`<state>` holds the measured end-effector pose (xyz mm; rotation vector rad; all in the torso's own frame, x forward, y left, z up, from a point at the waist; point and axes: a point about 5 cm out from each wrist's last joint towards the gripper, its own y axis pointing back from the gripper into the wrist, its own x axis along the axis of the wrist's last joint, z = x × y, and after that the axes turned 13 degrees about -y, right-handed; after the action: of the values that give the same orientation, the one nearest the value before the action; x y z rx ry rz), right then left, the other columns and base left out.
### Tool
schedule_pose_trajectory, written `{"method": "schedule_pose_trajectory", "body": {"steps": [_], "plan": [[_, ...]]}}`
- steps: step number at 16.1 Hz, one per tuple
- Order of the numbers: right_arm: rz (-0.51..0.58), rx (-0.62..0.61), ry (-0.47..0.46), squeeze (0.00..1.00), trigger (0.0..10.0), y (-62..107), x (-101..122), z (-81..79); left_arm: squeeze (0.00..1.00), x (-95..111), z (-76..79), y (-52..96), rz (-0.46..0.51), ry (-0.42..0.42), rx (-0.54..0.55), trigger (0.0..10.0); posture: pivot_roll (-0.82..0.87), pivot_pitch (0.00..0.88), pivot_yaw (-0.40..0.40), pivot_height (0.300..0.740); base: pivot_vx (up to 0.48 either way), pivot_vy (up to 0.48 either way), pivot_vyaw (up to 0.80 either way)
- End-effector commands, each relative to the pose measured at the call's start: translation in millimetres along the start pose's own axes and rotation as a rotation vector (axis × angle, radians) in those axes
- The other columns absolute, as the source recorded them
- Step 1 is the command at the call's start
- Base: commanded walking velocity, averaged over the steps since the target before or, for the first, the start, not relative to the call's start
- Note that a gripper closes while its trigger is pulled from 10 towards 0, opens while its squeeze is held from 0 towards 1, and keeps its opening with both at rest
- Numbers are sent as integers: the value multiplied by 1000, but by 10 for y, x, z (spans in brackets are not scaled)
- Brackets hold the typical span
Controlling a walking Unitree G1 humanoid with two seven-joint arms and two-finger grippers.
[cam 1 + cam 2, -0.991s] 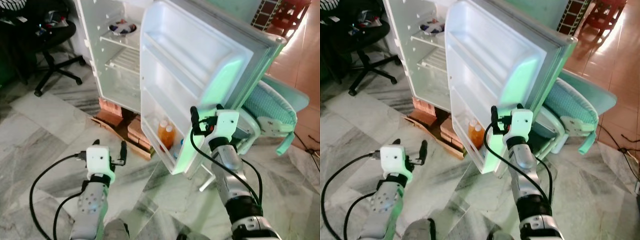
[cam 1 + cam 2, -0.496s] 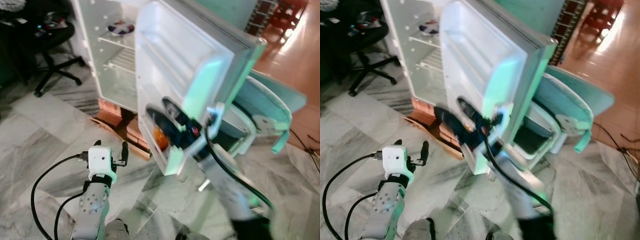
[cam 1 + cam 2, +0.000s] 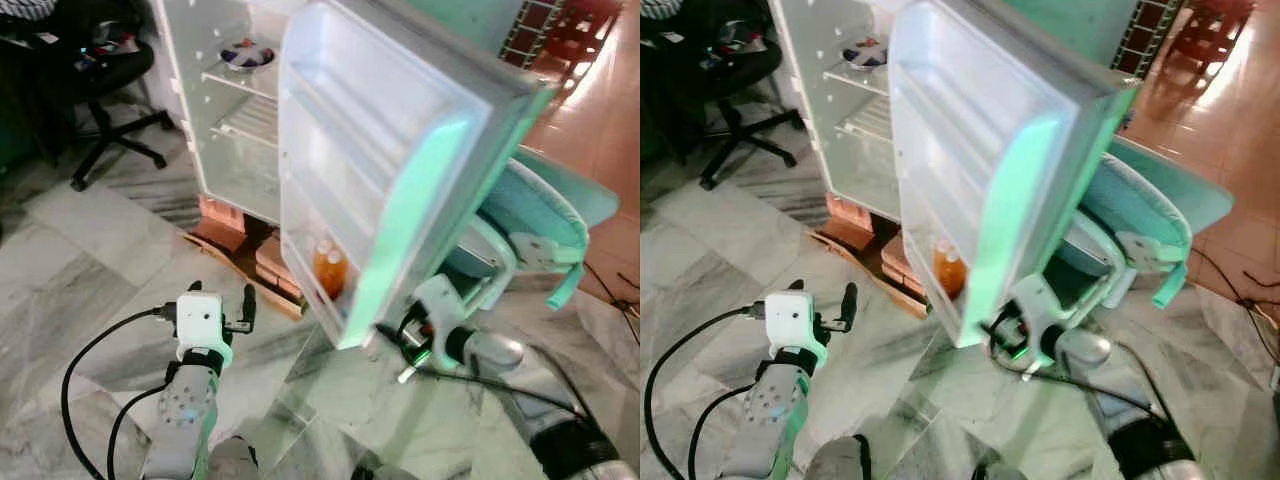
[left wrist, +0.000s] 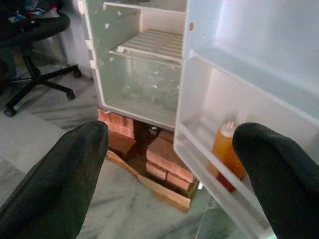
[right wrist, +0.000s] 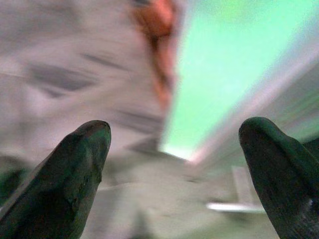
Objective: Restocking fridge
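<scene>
fridge (image 3: 215,150): stands open on a stack of bricks (image 4: 164,159) that lift it off the marble floor; its wire shelves look nearly bare, so restocking seems hardly begun
fridge door (image 3: 390,170): swung wide toward the robot, its inner racks facing the left arm, which leaves the bottom rack within reach
orange bottle (image 3: 330,272): upright in the lowest door rack, a second one just behind it; the rack's rail keeps them from tipping
bowl (image 3: 246,54): sits on the top shelf inside the cabinet
left pincer (image 4: 174,174): held low above the floor, fingers spread wide and empty, pointed at the cabinet and door rack as if waiting its turn
right pincer (image 5: 174,164): low beside the door's outer edge, fingers wide apart with nothing between them; its wrist view is blurred, so what it faces is unclear
office chair (image 3: 105,90): well apart, left of the fridge
green cushioned seat (image 3: 530,215): behind the door, on the robot's right
</scene>
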<state>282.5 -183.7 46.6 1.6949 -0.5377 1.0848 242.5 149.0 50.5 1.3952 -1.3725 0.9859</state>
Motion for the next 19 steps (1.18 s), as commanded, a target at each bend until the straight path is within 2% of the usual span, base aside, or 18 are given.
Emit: {"method": "schedule_pose_trajectory", "body": {"steps": [1, 2, 3, 6, 8, 9, 10, 12, 13, 14, 15, 16, 18, 19], "plan": [[14, -84, 2, 0, 10000, 22, -2, 113, 0, -27, 7, 8, -18, -9, -6, 10000, 157, 95, -52, 740, 0, 0, 0], [74, -187, -25, 0, 10000, 15, 87, 227, 0, -29, 0, 5, -19, -13, -4, 10000, 159, 94, -51, 740, 0, 0, 0], [182, -282, -48, 0, 10000, 17, 264, 341, 0, -29, -6, 2, -20, -16, -4, 10000, 158, 93, -49, 740, 0, 0, 0], [305, -335, -134, 0, 10000, -36, 465, 389, 0, -24, 3, -1, -20, -23, -8, 10000, 157, 93, -49, 740, 0, 0, 0], [405, -299, -207, 0, 10000, -72, 623, 333, 0, -22, 7, -5, -19, -24, -10, 10000, 159, 92, -49, 740, 0, 0, 0], [471, -206, -268, 0, 10000, -93, 722, 231, 0, -24, 9, -6, -20, -25, -11, 10000, 159, 91, -50, 740, 0, 0, 0], [492, -170, -285, 0, 10000, -100, 749, 188, 0, -27, 9, -6, -21, -25, -11, 10000, 161, 92, -51, 740, 0, 0, 0], [590, 91, -372, 0, 10000, -73, 897, -87, 0, -27, 9, -5, -20, -25, -11, 10000, 161, 91, -51, 740, 0, 0, 0], [659, 397, -453, 0, 10000, 59, 1045, -413, 0, -31, 7, -4, -22, -24, -11, 10000, 161, 91, -51, 740, 0, 0, 0], [669, 734, -510, 0, 10000, 293, 1131, -734, 0, -35, 8, -2, -23, -24, -12, 10000, 159, 91, -52, 740, 0, 0, 0], [589, 1006, -478, 0, 10000, 552, 1078, -993, 0, -39, 11, -3, -24, -24, -15, 10000, 158, 90, -53, 740, 0, 0, 0], [534, 1058, -463, 0, 10000, 604, 997, -1051, 0, -43, 13, -6, -26, -25, -15, 10000, 157, 88, -55, 740, 0, 0, 0], [455, 933, -436, 0, 10000, 442, 754, -975, 0, -49, 21, -10, -29, -24, -19, 10000, 152, 88, -57, 740, 0, 0, 0], [365, 793, -397, 0, 10000, 312, 455, -876, 0, -55, 30, -13, -34, -21, -21, 10000, 154, 88, -57, 740, 0, 0, 0]]}}
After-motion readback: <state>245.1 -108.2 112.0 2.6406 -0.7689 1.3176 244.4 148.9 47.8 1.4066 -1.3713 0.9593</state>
